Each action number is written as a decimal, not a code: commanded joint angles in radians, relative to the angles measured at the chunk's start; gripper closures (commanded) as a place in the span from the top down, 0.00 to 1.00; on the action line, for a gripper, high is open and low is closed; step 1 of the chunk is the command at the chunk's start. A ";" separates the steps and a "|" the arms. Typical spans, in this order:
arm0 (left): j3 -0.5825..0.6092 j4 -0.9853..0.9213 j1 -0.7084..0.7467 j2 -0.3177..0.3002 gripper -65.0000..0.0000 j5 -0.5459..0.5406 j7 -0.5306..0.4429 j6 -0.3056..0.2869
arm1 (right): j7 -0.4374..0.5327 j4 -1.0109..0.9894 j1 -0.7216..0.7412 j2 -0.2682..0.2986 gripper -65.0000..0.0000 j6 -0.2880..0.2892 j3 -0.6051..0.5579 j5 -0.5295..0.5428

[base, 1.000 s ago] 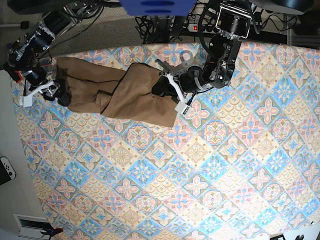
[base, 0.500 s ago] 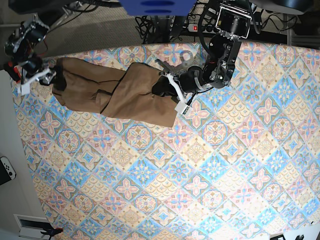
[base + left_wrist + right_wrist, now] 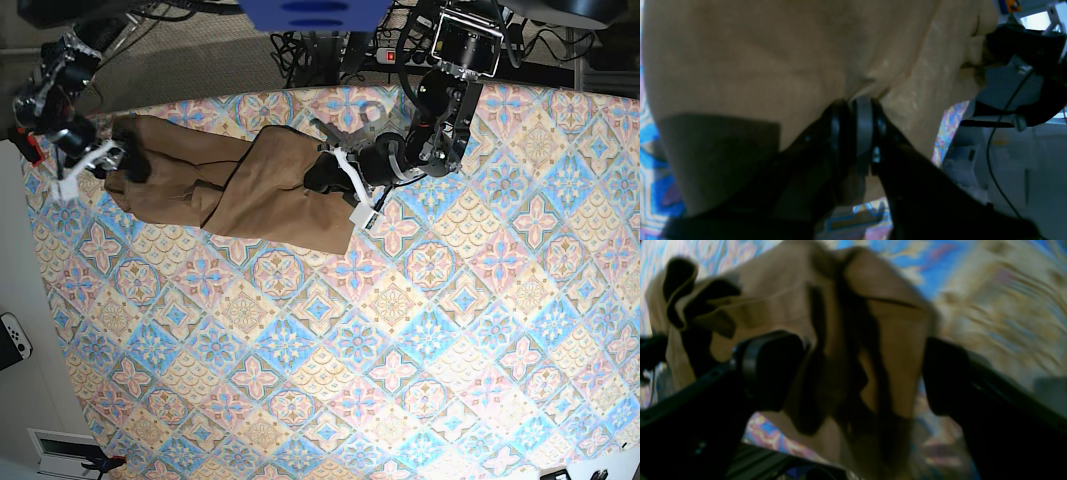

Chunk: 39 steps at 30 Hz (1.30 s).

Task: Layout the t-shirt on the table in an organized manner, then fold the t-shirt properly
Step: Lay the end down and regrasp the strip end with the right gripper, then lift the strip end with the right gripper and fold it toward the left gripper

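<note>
The tan-brown t-shirt (image 3: 240, 185) lies bunched and twisted across the far left of the patterned table (image 3: 400, 350). My left gripper (image 3: 328, 175) is at the shirt's right end. In the left wrist view the left gripper (image 3: 858, 103) is shut, pinching a fold of the t-shirt (image 3: 773, 60). My right gripper (image 3: 108, 160) is at the shirt's left end by the table's left edge. In the blurred right wrist view the right gripper (image 3: 857, 373) stands wide open, with the crumpled t-shirt (image 3: 773, 313) showing between and beyond its fingers (image 3: 773, 370). I cannot tell whether they touch the cloth.
Cables and a power strip (image 3: 390, 55) lie beyond the table's far edge, near the arm bases. A white game controller (image 3: 12, 340) sits on the floor off the left side. The table's left edge runs just beside the right gripper.
The right arm rose from the shirt's lower left corner toward the far left, then came back slightly to the shirt's left end. The left arm and its grip have not moved.
</note>
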 commanded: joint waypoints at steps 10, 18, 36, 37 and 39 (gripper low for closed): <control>-0.003 0.015 -0.011 0.001 0.10 -0.014 -0.006 -0.008 | -0.041 0.066 -0.001 -0.067 0.87 -0.005 -0.052 -0.020; -0.003 0.015 -0.011 0.001 0.10 -0.014 -0.006 -0.008 | -0.041 0.062 -0.001 -0.067 0.24 -0.005 -0.049 -0.022; 0.181 0.050 -0.040 0.011 0.10 -0.075 -0.004 -0.006 | -0.041 0.072 0.287 -0.035 0.00 -0.200 -0.234 -0.020; 0.180 0.050 -0.043 0.007 0.10 -0.097 -0.004 -0.006 | -0.041 0.073 0.296 -0.035 0.00 -0.232 -0.257 -0.017; 0.180 0.049 -0.065 0.002 0.10 -0.129 -0.004 -0.006 | -0.041 0.078 0.310 -0.033 0.00 -0.293 -0.283 -0.016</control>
